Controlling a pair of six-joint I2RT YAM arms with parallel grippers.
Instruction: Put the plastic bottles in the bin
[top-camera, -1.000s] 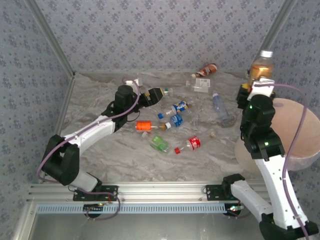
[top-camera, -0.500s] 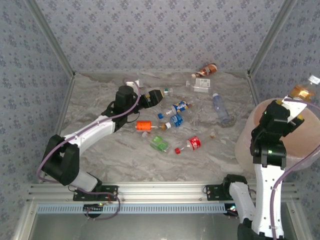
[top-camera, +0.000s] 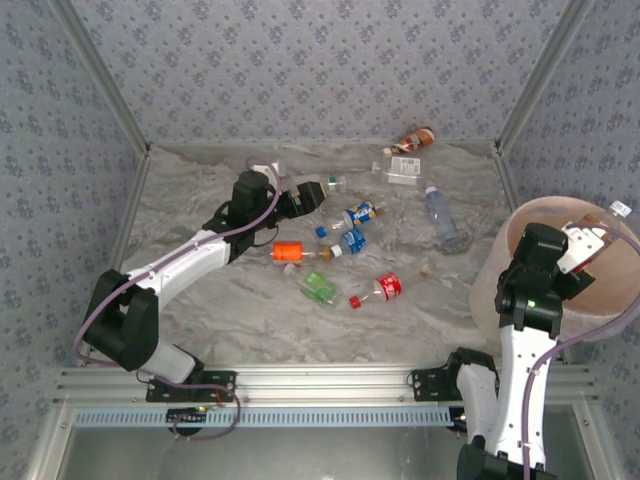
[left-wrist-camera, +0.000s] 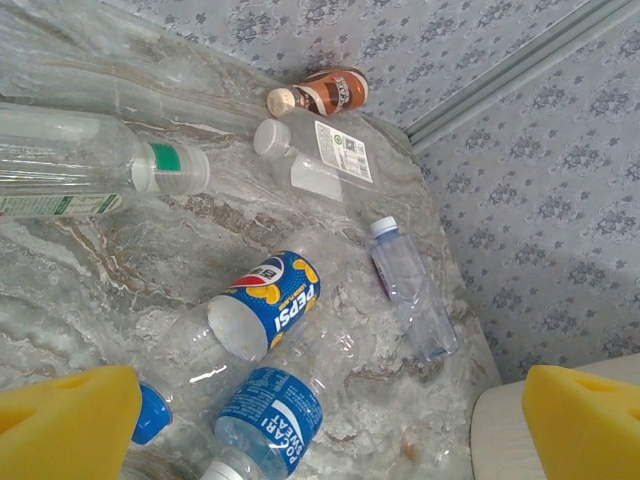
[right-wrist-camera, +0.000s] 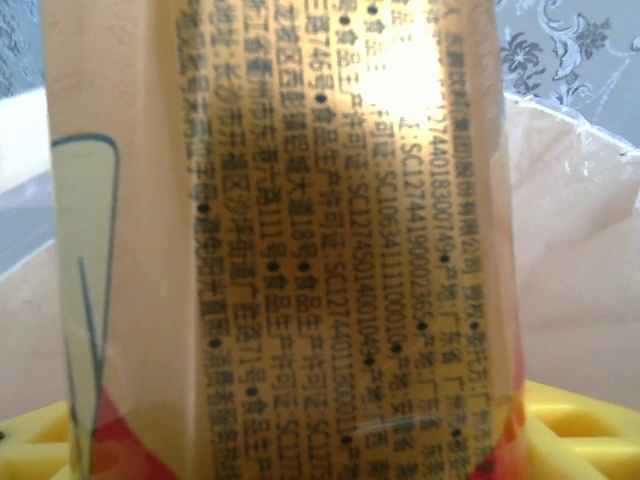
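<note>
Swung across from the far right corner of the counter (top-camera: 200, 210) over the last second, the right claw (top-camera: 585, 243) now hangs above the bin (top-camera: 513, 228), with its arm folded low. It is clamped on one amber bottle (top-camera: 602, 222). In the wrist view the printed label (right-wrist-camera: 330, 250) sits between the yellow fingers (right-wrist-camera: 580, 420), though I cannot tell how firm the grip is. The bottle's long axis runs out of the claw, away and to the right, with the white cap (top-camera: 621, 208) outermost. The bin mouth lies straight under the claw and the bottle's body. The cap end, though, looks to reach about as far as the far rim, so a clean drop probably depends on the bottle falling inward of that rim.

Farther out, well to the left, the left claw (top-camera: 310, 193) has not shifted. Its fingers are wide apart and empty, well above the counter. Loose bottles (top-camera: 362, 213) lie just ahead of it and to its right, mostly on their sides, and it is plainly the nearer arm for them.

Count: one bin, one bottle in the right claw, and about ten on the counter. The clear ones are hard to tell apart, so that figure is rough.
</note>
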